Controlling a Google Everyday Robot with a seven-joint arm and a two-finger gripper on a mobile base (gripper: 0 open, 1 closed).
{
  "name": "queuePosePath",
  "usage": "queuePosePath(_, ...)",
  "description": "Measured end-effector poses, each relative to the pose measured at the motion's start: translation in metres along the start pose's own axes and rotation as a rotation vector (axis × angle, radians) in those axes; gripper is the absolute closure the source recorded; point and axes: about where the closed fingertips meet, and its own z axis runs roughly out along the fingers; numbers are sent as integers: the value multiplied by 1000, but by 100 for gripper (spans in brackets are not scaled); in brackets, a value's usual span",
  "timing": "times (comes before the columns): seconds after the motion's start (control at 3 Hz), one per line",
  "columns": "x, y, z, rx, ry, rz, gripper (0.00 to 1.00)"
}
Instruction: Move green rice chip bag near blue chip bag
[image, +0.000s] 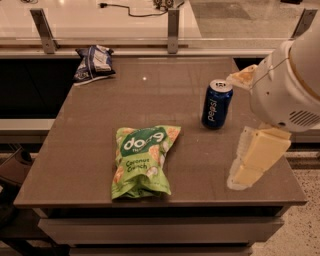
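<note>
The green rice chip bag (142, 160) lies flat near the table's front edge, a little left of centre, logo end pointing away. The blue chip bag (94, 62) lies at the far left corner of the table, well apart from the green bag. My gripper (240, 176) hangs over the table's right front part, to the right of the green bag and in front of the Pepsi can, with a gap between it and both. It holds nothing that I can see. The arm's white housing (292, 85) fills the right edge.
A blue Pepsi can (216, 104) stands upright right of centre, just behind my gripper. The brown table (70, 155) has a glass rail with metal posts (173, 30) behind it. Dark gaps lie to the left and right of the table.
</note>
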Motion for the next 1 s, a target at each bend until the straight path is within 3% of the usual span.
queuePosePath(0.33,-41,18,22,25,-24,-17,0)
queuePosePath(0.67,-74,18,65,38,-68,-13,0)
queuePosePath(1.0,-86,1,112,21,-99,-10,0)
